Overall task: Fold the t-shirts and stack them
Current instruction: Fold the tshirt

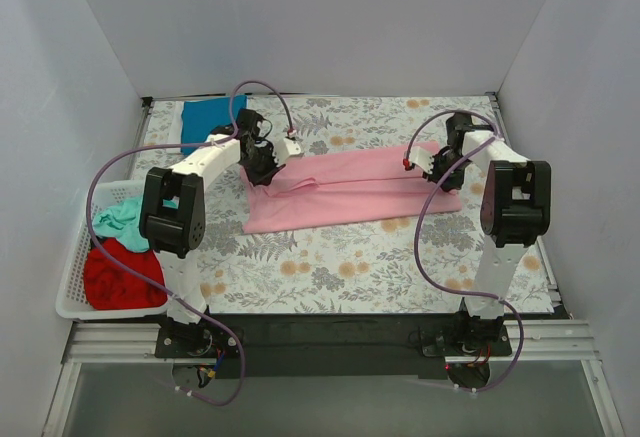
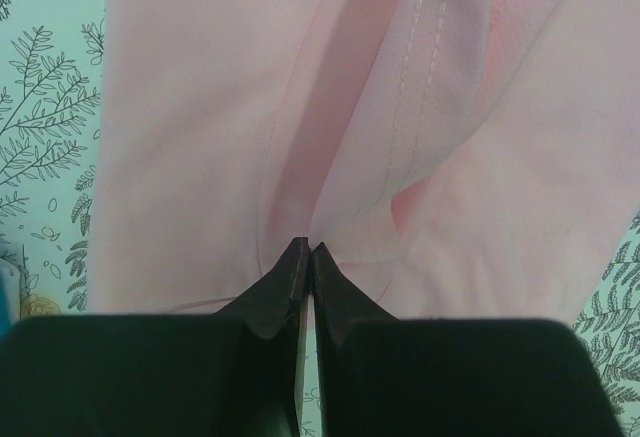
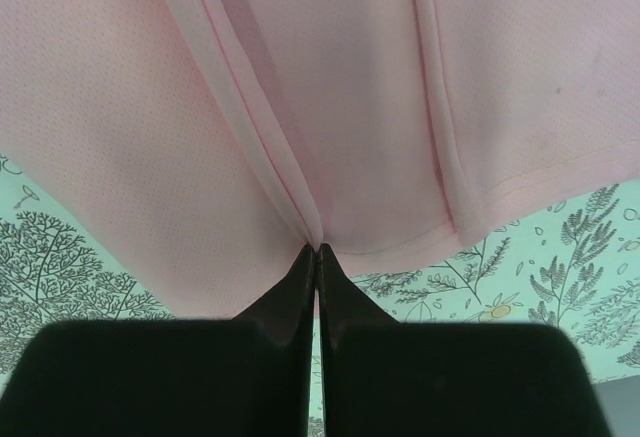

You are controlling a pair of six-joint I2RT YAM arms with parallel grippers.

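Note:
A pink t-shirt [image 1: 345,189] lies stretched across the middle of the floral table [image 1: 340,262], partly folded lengthwise. My left gripper [image 1: 268,160] is shut on its left end; the wrist view shows the fabric [image 2: 330,127] pinched at my fingertips [image 2: 285,282] and lifted. My right gripper [image 1: 437,169] is shut on the right end; its wrist view shows the hem [image 3: 340,107] pinched between the closed fingertips [image 3: 300,282]. A folded blue t-shirt [image 1: 210,119] lies at the back left.
A white basket [image 1: 72,287] at the left edge holds a red garment [image 1: 120,275] and a teal garment [image 1: 120,219]. White walls enclose the table on three sides. Purple cables loop over both arms.

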